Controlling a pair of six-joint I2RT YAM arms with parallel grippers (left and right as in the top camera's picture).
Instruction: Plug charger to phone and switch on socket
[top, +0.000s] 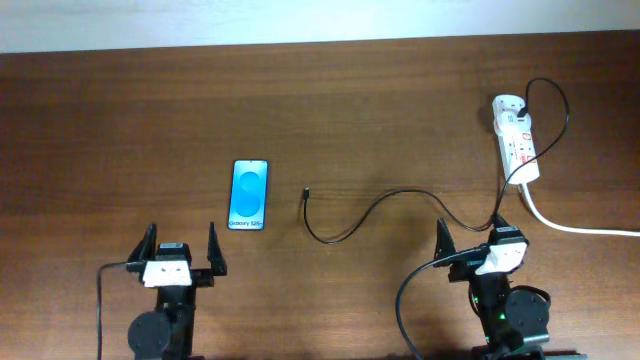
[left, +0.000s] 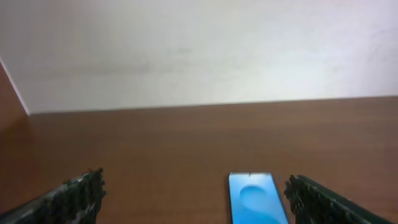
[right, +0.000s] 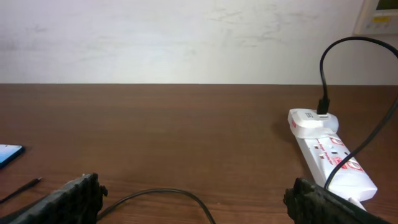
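Note:
The phone (top: 249, 195) lies flat on the brown table, blue screen up; it also shows in the left wrist view (left: 256, 199) and at the left edge of the right wrist view (right: 9, 154). The charger cable (top: 370, 212) curves across the table, its free tip (top: 305, 192) right of the phone; its other end is plugged into the white socket (top: 517, 140) at the far right. The socket shows in the right wrist view (right: 329, 155). My left gripper (top: 180, 250) is open and empty, just near-left of the phone. My right gripper (top: 470, 240) is open and empty, over the cable.
A thick white cord (top: 570, 225) runs from the socket off the right edge. A pale wall (right: 186, 37) stands behind the table's far edge. Black arm cables (top: 405, 300) loop near both bases.

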